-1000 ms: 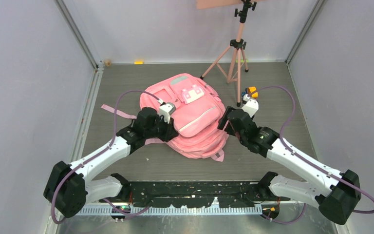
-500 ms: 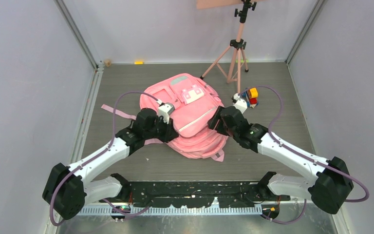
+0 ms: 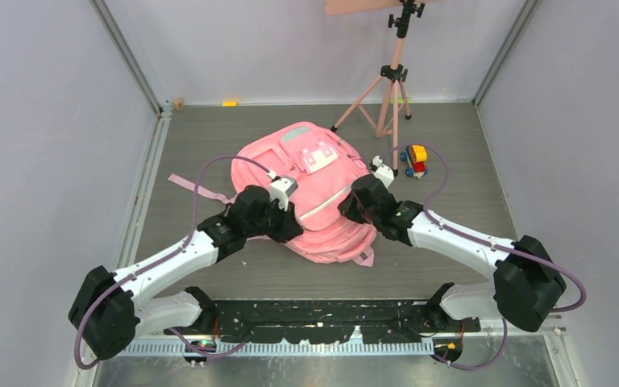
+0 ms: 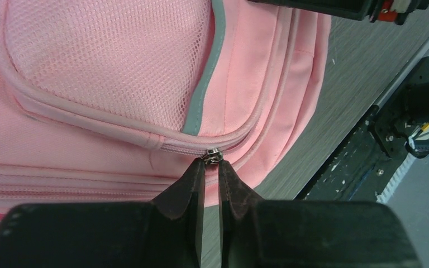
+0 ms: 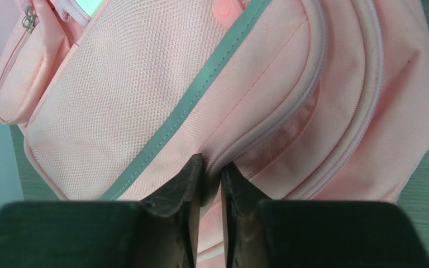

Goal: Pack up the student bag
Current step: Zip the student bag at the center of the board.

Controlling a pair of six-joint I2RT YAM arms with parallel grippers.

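Tripod [image 3: 393,89] legs, pink and spread, stand at the far right of the grey wood-grain table [image 3: 209,129], one foot coming down near a small toy vehicle [image 3: 413,160] in orange, red and blue. The toy sits just beyond the right arm's wrist and a little apart from the student bag [image 3: 314,173]. A small yellow object [image 3: 230,102] and a tan one [image 3: 178,103] lie against the back wall, well away from everything else. The bag lies flat in the middle of the table between the two arms, front face up. It is soft pink fabric with stacked zip pockets, a grey-green trim line running across the front panel, a small white patch [image 3: 320,158] near its far end and a loose pink strap [image 3: 196,186] trailing off to the left. The left gripper [image 4: 212,166] is at the bag's near left edge, its fingers pinched almost together on the metal zip pull [image 4: 213,154] of a front pocket with mesh above it. The right gripper [image 5: 211,166] is at the near right edge, jaws narrowed to a slit with a fold of pink fabric caught between them beside a zip seam.
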